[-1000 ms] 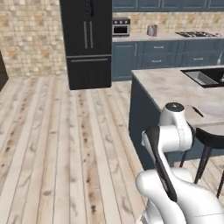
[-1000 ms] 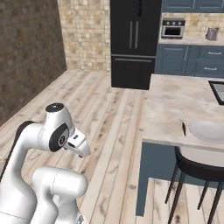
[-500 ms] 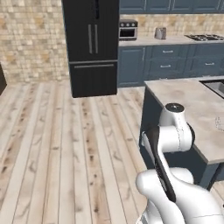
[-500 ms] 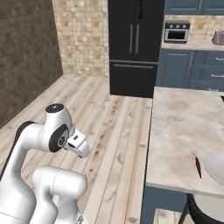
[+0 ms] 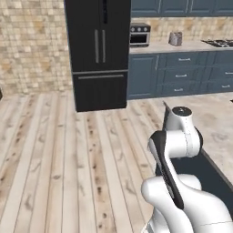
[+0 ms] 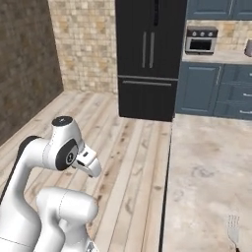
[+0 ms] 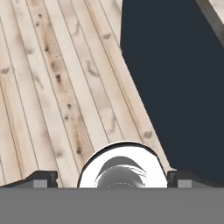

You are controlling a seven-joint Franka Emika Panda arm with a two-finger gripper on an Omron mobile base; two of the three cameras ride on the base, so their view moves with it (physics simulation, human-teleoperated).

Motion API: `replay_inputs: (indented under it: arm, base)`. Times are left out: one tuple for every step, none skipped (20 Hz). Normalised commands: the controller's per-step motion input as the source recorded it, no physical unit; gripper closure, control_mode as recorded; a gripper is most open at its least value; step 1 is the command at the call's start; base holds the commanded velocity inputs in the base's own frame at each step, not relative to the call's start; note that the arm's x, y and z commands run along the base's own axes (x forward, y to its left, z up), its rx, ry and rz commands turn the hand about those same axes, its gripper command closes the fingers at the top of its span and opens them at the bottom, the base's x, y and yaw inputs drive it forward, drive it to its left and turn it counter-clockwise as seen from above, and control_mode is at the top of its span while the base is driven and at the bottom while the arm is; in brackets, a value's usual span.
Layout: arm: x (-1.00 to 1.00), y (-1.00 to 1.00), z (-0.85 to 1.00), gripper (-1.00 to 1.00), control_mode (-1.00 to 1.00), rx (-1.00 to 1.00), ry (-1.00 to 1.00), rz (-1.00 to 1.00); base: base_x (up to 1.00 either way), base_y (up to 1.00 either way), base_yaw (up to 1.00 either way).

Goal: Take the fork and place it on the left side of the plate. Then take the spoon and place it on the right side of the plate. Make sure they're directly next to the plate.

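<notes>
The fork (image 6: pixel 233 227) lies on the counter (image 6: pixel 206 167) at 5 o'clock in the right base view. The gripper (image 7: pixel 112 177), jaws wide, faces the floor (image 7: pixel 52 87); it should rise over the counter first.

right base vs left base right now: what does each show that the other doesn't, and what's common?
Right base view: the fork, its pale tines lying on the counter near the bottom right edge, and a dark wall at far left.

Left base view: the toaster on the back worktop and a cooktop at far right.

Both: the black fridge, the oven beside it, blue-grey cabinets, the tan brick wall, the plank floor and the marbled counter.
</notes>
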Motion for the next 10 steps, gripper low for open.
replay_inputs:
  arm:
    - [0.0,0.0,0.0,-1.0,1.0,0.0,0.0,0.0]
    - [0.0,0.0,0.0,-1.0,1.0,0.0,0.0,0.0]
    - [0.0,0.0,0.0,-1.0,1.0,0.0,0.0,0.0]
    - [0.0,0.0,0.0,-1.0,1.0,0.0,0.0,0.0]
    - [0.0,0.0,0.0,-1.0,1.0,0.0,0.0,0.0]
    - [0.0,0.0,0.0,-1.0,1.0,0.0,0.0,0.0]
    - [0.0,0.0,0.0,-1.0,1.0,0.0,0.0,0.0]
    - [0.0,0.0,0.0,-1.0,1.0,0.0,0.0,0.0]
    - [0.0,0.0,0.0,-1.0,1.0,0.0,0.0,0.0]
    - [0.0,0.0,0.0,-1.0,1.0,0.0,0.0,0.0]
  base:
    - [1.0,0.27,0.0]
    - [1.0,0.28,0.0]
    - [1.0,0.29,0.0]
    - [1.0,0.28,0.0]
    - [1.0,0.28,0.0]
    - [1.0,0.26,0.0]
    - [1.0,0.26,0.0]
    - [1.0,0.26,0.0]
    - [1.0,0.25,0.0]
    - [1.0,0.24,0.0]
